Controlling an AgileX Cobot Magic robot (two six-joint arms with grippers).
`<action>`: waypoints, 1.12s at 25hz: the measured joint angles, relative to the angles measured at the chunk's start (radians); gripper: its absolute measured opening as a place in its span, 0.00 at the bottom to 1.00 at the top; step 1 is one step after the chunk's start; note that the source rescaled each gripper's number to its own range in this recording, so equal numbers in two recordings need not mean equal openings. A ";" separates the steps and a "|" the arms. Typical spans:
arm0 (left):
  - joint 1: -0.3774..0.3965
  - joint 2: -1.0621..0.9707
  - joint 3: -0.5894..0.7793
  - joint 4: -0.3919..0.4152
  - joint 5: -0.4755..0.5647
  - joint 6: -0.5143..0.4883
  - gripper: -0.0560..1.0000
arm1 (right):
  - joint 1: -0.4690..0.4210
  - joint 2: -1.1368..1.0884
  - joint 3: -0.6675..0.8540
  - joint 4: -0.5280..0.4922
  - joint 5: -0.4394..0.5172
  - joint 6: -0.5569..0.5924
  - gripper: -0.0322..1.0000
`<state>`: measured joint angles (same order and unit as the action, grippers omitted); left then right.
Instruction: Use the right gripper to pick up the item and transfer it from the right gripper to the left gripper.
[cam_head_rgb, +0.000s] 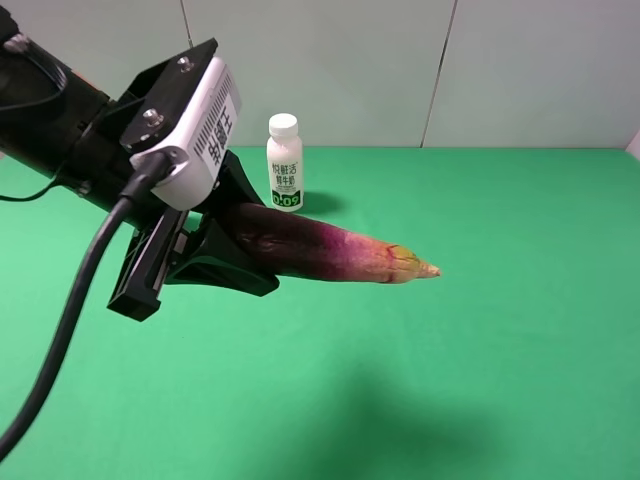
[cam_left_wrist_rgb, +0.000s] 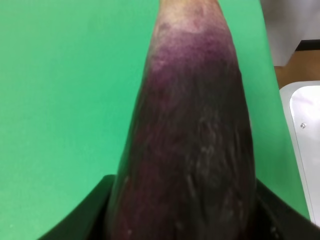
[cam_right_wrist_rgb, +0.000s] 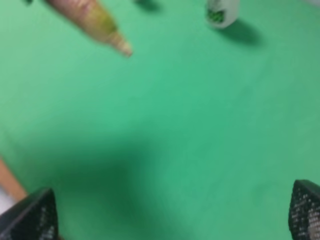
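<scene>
Toy eggplant (cam_head_rgb: 330, 250) lies level, dark end clenched in the left claw (cam_head_rgb: 240, 235); the right claw (cam_right_wrist_rgb: 167, 215) gapes empty, well apart from its tip.

High camera overlooks the counter (cam_head_rgb: 520, 380); left wrist view hugs the eggplant (cam_left_wrist_rgb: 195, 150), which the right wrist sees from farther off.

**Left gripper (cam_left_wrist_rgb: 182, 222) clamped on a slim, glossy dark-purple toy eggplant (cam_left_wrist_rgb: 192, 150)**
The toy eggplant filled most of the view, its purple fading to pink and tan toward the far end, where the frame cut it off. Two black fingers (cam_left_wrist_rgb: 82, 215) flanked its near end. A flat green table covering (cam_left_wrist_rgb: 65, 90) lay beneath, and a white rounded panel (cam_left_wrist_rgb: 306, 130) showed past its edge.
</scene>
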<state>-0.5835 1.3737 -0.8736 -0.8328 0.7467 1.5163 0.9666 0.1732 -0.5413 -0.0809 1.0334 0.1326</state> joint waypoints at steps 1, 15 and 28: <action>0.000 0.000 0.000 0.000 0.000 0.000 0.06 | 0.000 0.000 0.013 0.019 -0.001 -0.019 1.00; 0.000 0.000 0.000 0.000 -0.003 0.000 0.06 | -0.007 -0.001 0.045 0.096 -0.004 -0.066 1.00; 0.000 0.000 0.000 0.000 -0.004 0.000 0.06 | -0.462 -0.126 0.045 0.099 -0.015 -0.067 1.00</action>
<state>-0.5835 1.3737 -0.8736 -0.8328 0.7427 1.5164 0.5045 0.0472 -0.4961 0.0181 1.0181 0.0656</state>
